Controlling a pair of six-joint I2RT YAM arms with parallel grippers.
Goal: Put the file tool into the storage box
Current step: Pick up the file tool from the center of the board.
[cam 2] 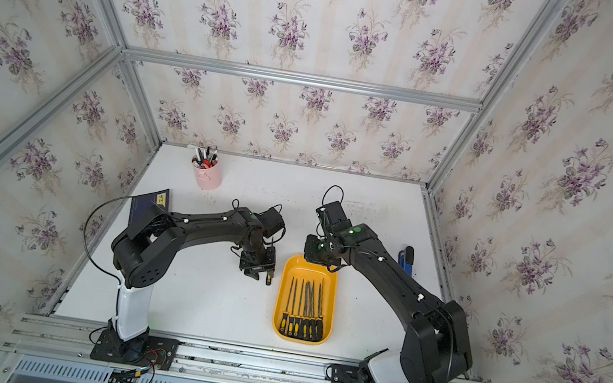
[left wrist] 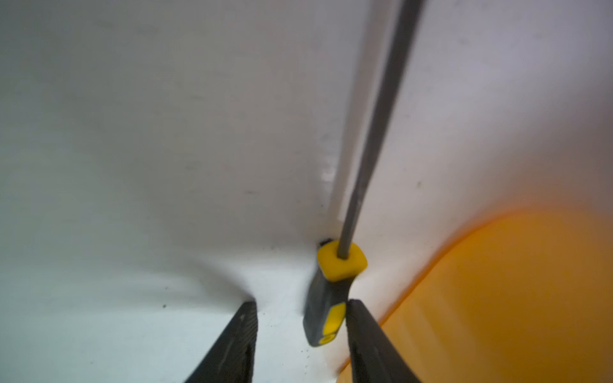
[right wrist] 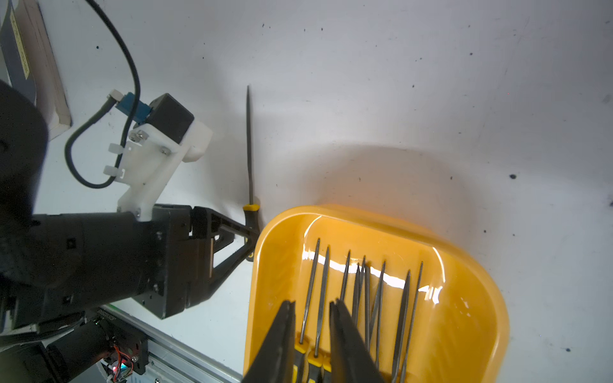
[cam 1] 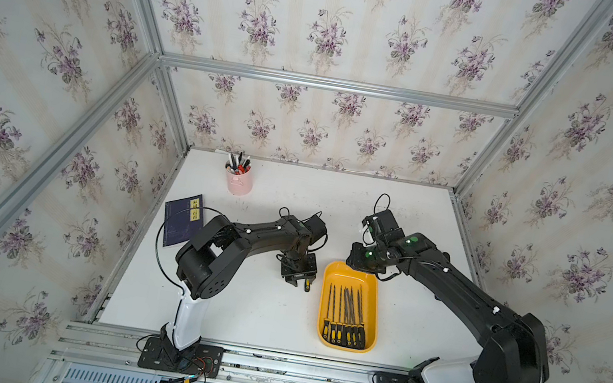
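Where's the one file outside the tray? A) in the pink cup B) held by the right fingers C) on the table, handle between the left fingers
C: the file lies on the table beside the storage box, its handle between the fingers of the left gripper.

Left claw (left wrist: 302, 302) and right claw (right wrist: 312, 302) stand parted.

Bright, even light falls from overhead. In the right wrist view white glare streaks the tray (right wrist: 464, 315), and a broad soft shadow lies on the table (right wrist: 365, 83) beside it. The left wrist view is smeared, with the file (left wrist: 331, 291) soft-edged. Both top views keep straight lines straight out to their edges.
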